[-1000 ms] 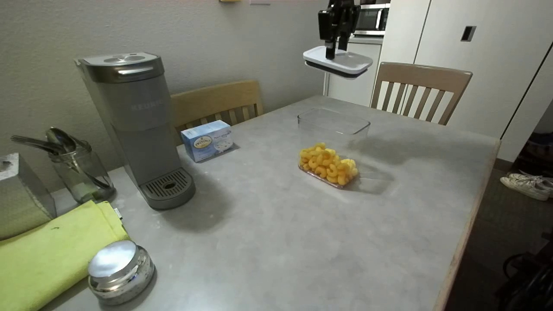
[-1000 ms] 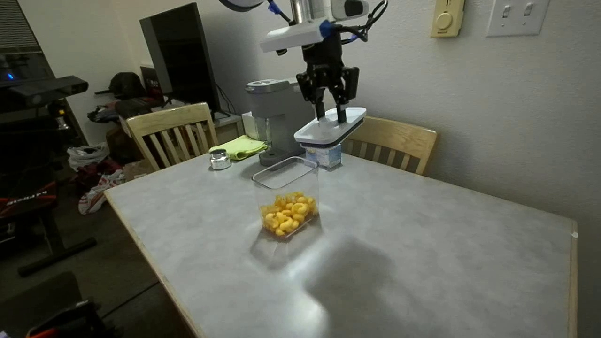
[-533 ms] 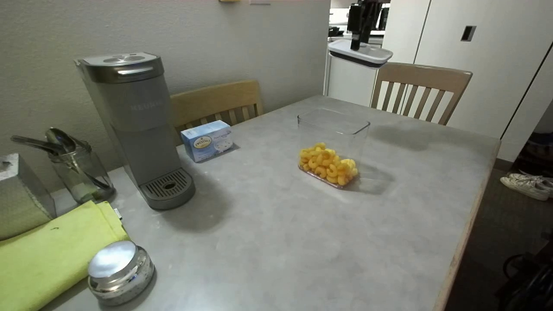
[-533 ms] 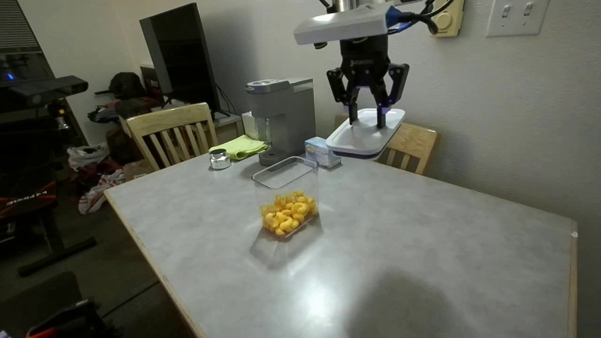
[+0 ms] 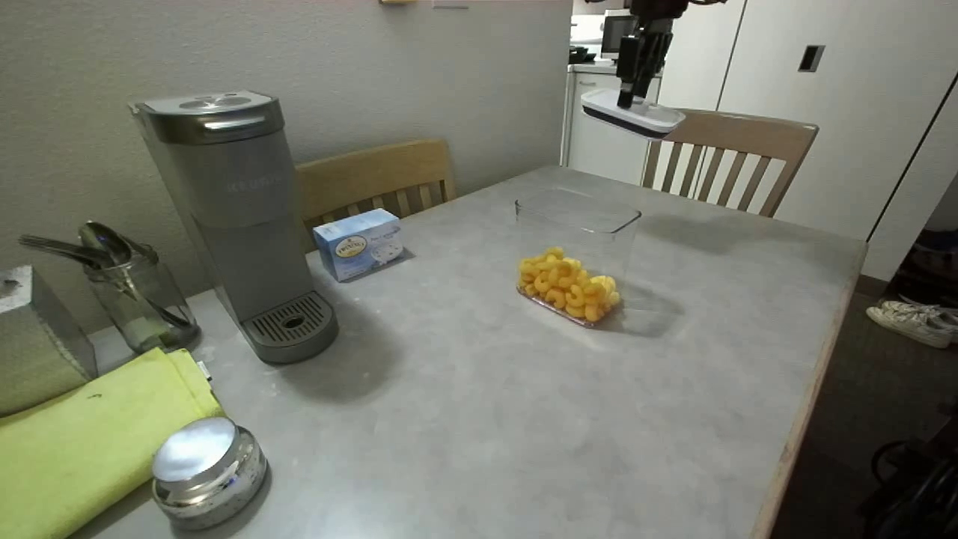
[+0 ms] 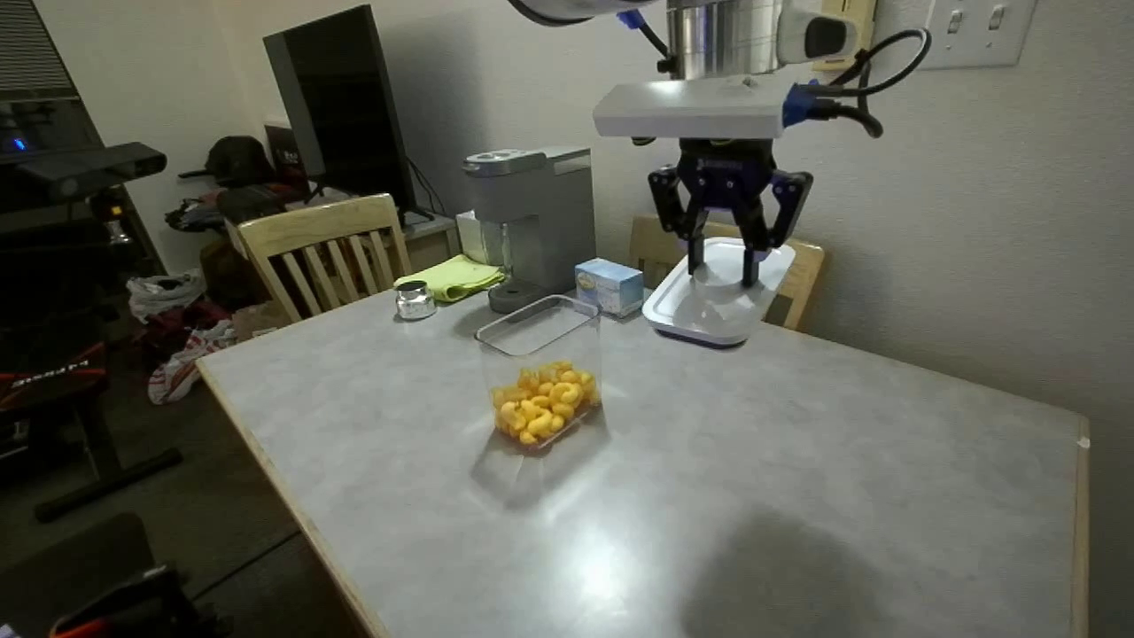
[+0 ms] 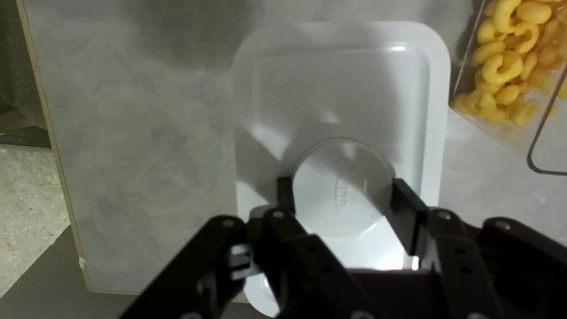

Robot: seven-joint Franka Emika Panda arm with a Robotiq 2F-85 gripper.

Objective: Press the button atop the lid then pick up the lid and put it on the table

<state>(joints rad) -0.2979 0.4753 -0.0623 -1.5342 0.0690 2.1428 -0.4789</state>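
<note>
The white rounded-rectangle lid hangs in the air in both exterior views [image 5: 662, 120] [image 6: 687, 306], slightly tilted. Its button [image 7: 339, 186] shows in the wrist view as a raised white disc at the lid's middle. My gripper [image 6: 722, 271] points down, its two black fingers on either side of the button and touching it; the wrist view shows the same grip [image 7: 340, 195]. The lid [image 7: 328, 79] covers the middle of that view. The grey table [image 6: 842, 461] lies below the lid, with a gap between. A dark shadow falls on the tabletop.
A clear open container [image 6: 567, 350] with yellow puffs [image 5: 569, 288] stands beside the lid's position. A blue tea box [image 6: 609, 288], grey coffee machine [image 5: 247, 202], yellow cloth [image 5: 105, 442] and metal tin [image 5: 209, 471] stand further off. A wooden chair [image 5: 733, 146] stands past the table's edge.
My gripper has carried the lid sideways, rightward in both exterior views, away from the container. In the last half second it has come lower. The grip on the button stays the same.
</note>
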